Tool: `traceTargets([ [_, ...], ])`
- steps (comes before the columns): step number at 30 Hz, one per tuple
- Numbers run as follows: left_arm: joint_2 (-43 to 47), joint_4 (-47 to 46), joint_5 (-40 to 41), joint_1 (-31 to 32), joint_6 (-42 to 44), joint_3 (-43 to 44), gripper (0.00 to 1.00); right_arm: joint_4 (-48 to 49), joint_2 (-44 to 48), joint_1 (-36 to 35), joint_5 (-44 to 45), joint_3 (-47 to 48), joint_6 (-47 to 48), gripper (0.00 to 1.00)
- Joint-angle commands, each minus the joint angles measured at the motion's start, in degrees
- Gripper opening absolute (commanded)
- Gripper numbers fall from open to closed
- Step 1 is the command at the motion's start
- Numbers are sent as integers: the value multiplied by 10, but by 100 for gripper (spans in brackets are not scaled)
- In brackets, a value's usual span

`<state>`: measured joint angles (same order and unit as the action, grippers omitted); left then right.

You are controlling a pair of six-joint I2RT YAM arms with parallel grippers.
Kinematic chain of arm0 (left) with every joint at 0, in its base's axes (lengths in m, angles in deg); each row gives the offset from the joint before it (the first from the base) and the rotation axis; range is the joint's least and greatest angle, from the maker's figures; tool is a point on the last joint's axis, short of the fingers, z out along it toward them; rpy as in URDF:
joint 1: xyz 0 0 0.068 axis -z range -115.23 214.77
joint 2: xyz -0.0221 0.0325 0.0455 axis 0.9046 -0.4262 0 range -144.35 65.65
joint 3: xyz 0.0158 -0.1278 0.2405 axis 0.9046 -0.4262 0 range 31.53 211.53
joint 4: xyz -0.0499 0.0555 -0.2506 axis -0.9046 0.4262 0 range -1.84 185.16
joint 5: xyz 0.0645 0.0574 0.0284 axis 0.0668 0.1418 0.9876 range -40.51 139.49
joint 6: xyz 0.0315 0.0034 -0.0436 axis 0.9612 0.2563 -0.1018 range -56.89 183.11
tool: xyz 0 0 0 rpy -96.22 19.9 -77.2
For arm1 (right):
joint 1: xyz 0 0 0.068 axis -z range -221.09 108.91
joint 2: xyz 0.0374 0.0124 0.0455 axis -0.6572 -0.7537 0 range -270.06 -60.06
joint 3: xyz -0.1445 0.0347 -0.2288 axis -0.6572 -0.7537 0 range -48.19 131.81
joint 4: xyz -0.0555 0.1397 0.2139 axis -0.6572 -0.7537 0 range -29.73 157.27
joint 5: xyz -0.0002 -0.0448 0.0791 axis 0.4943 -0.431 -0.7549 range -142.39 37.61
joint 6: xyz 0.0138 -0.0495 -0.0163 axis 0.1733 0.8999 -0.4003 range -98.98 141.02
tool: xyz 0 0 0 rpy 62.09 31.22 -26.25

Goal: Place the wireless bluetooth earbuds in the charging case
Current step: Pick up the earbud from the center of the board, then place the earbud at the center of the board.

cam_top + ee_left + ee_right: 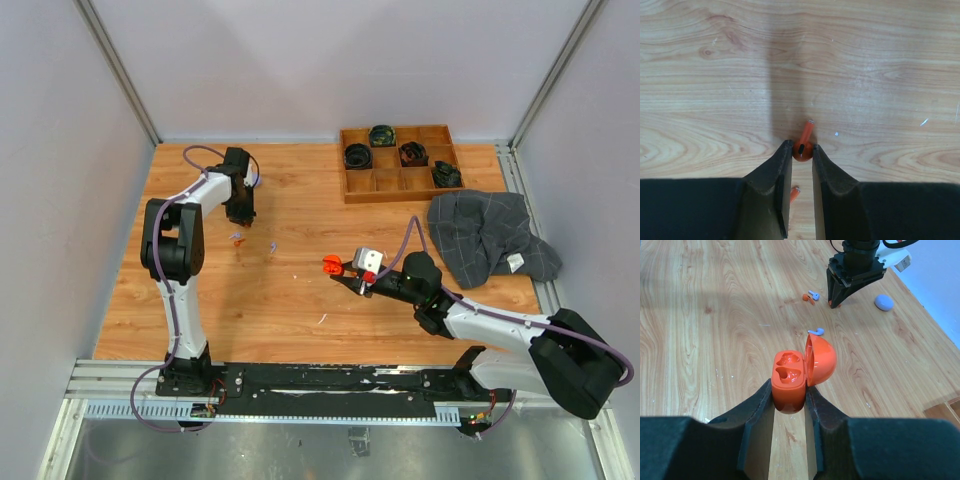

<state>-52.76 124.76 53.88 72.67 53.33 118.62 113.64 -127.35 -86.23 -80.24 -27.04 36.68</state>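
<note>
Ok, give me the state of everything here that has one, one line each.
orange charging case, lid open, both sockets empty
right jaws, shut on the orange charging case
left jaws, shut on an orange earbud
lilac case, closed, on the table
grey cloth, crumpled

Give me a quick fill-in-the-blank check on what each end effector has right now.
1. The right end effector grips the charging case, whose lid stands ____.
2. The sockets inside that case are both ____.
3. The left end effector has closed on an earbud whose colour is ____.

Missing words: open; empty; orange
</note>
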Motion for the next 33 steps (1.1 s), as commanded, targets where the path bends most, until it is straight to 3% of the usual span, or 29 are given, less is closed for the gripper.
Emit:
traceTargets([
  [1, 38, 17, -15, 19, 36, -11, 16, 7, 16, -13, 1, -5, 12, 1],
  [21, 179, 3, -12, 275, 26, -172, 20, -14, 55, -13, 49, -20, 26, 1],
  [30, 198, -13, 16, 316, -21, -259, 23, -14, 53, -13, 45, -19, 25, 1],
  [33, 204, -14, 28, 316, -40, -271, 28, -13, 55, -13, 45, -20, 24, 1],
])
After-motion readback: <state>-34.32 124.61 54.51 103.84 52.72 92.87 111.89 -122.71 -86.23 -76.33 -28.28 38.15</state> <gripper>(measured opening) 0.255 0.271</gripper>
